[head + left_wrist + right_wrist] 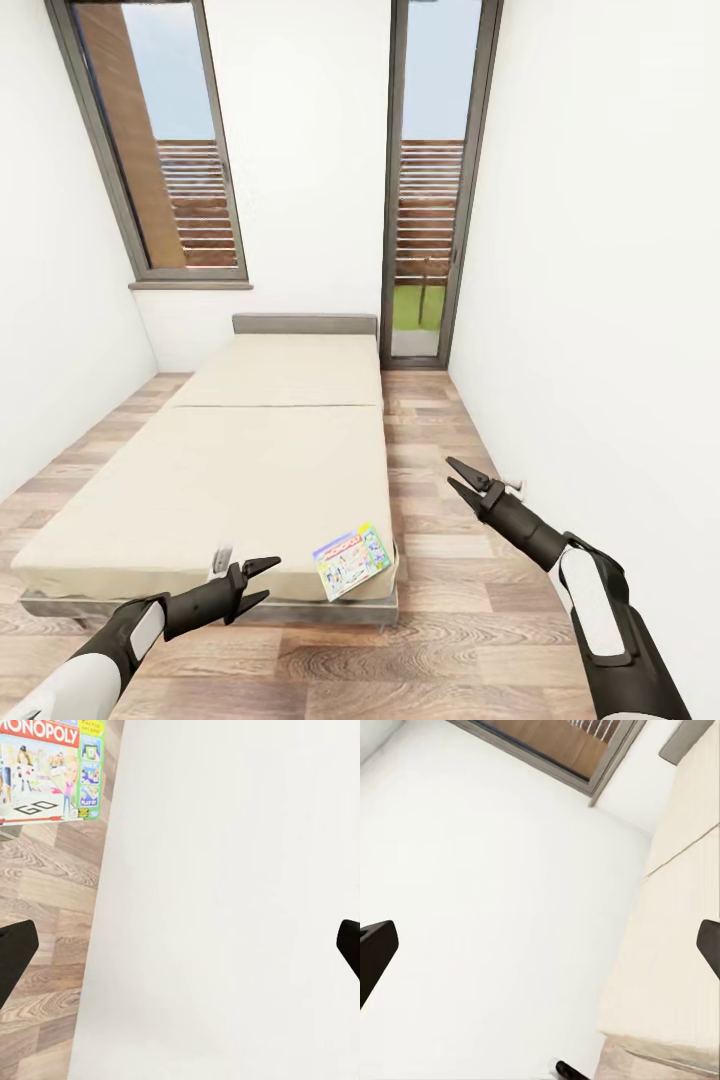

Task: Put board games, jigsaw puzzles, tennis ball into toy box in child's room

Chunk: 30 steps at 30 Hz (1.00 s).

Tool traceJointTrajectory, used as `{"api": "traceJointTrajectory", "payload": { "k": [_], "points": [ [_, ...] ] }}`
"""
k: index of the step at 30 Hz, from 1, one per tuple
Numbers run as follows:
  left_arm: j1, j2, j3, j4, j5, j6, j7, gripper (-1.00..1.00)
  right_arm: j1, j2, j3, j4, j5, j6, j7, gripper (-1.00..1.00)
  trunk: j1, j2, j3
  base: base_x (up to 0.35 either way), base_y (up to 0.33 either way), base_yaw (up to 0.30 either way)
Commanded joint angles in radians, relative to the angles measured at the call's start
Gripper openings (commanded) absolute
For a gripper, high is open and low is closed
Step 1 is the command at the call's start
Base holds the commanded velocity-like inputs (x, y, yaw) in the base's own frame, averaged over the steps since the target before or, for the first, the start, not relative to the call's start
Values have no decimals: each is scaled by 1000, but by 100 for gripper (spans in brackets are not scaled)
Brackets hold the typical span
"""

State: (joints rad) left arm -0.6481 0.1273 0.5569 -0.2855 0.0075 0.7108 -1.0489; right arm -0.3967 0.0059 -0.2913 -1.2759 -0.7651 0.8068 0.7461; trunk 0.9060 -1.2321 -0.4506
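We see one board game (352, 561), white-green with red lettering, lying flat on the near right corner of the bed (250, 460), its edge reaching the mattress rim. Our left gripper (262, 583) hovers just left of it over the bed's foot, fingers wide. Our right gripper (458, 478) hangs above the floor (440, 640) right of the bed, fingers spread too.

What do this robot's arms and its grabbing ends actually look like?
Both arms are white shells with black joints and black forearms. The left gripper and right gripper are matte black, each ending in two slim, pointed fingers. No cables or markings are visible.
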Motion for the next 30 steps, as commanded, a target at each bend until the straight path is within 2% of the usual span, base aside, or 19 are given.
{"api": "traceJointTrajectory", "payload": {
  "k": [1,5,10,16,30],
  "points": [
    [-1,1,3,0,1,9,-2,100,5,2,-1,-13,-1,13,55,100,4,-8,-4,0,0,0],
    [-1,1,3,0,2,9,-3,100,23,3,1,-57,-2,25,184,100,19,-36,-17,0,0,0],
    [-1,1,3,0,2,9,-4,100,52,3,1,-115,-2,29,240,100,38,-71,-32,0,0,0],
    [-1,3,3,0,3,9,-4,100,73,0,-7,-130,-1,27,254,100,61,-113,-51,0,0,0],
    [-1,3,3,0,2,9,-2,100,76,0,-9,-125,0,18,251,100,115,-211,-95,0,0,0]
  ]
}}
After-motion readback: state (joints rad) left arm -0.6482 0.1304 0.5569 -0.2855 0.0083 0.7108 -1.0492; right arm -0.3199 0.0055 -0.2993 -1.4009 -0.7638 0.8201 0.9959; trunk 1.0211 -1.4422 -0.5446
